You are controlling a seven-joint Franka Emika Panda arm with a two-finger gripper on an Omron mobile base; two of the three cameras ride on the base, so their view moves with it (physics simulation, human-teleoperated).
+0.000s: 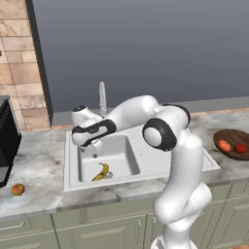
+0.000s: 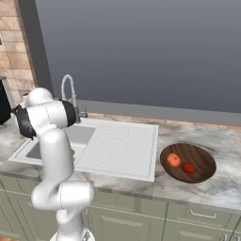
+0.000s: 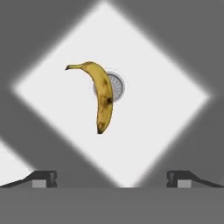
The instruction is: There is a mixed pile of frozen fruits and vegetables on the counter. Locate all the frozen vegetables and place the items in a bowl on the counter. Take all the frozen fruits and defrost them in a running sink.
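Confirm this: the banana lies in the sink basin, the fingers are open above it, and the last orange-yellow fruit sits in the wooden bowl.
Not the fruit: the left base view shows the orange-yellow fruit on the counter left of the sink. The banana lies in the basin, the fingers open above it.

Counter (image 1: pixel 44 146) bears fruit (image 1: pixel 18 189), bowl (image 1: pixel 233 137).

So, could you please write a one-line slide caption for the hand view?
Open claw hovers above the banana lying across the drain in the white sink.
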